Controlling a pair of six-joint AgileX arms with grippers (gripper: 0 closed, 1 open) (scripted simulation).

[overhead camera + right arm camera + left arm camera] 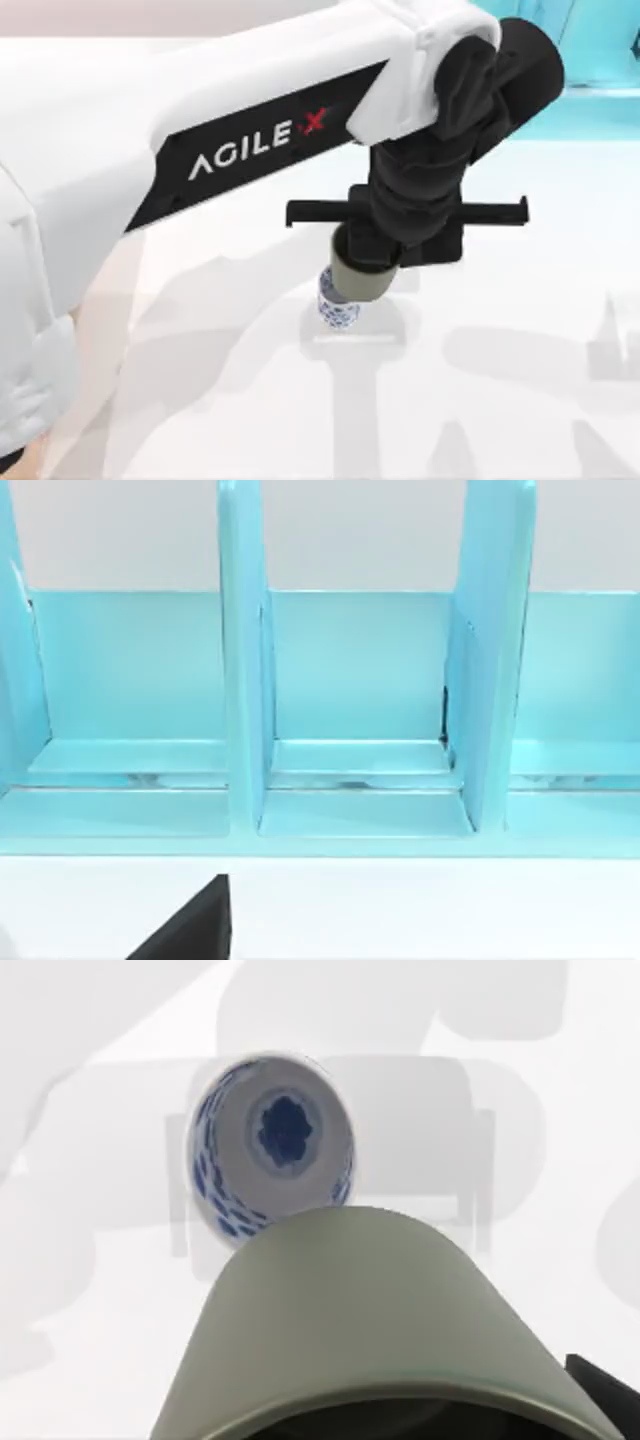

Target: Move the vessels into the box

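- The olive-grey cup (pixel 362 277) hangs above the middle of the white table (pixel 520 330), carried under the left gripper (pixel 385 262) — the black gripper is pinched on it, its fingers hidden behind the gripper body in the top view.
- The blue-and-white vase (pixel 335 306) stands on the table just beside and below the cup; in the left wrist view the vase (pixel 270 1145) shows its open mouth, with the cup's wall (pixel 375 1310) close in front.
- The left arm (pixel 180 140) reaches in from the table's left.
- The right wrist view faces a turquoise shelf unit (pixel 350 700) — I cannot tell the right gripper's state.
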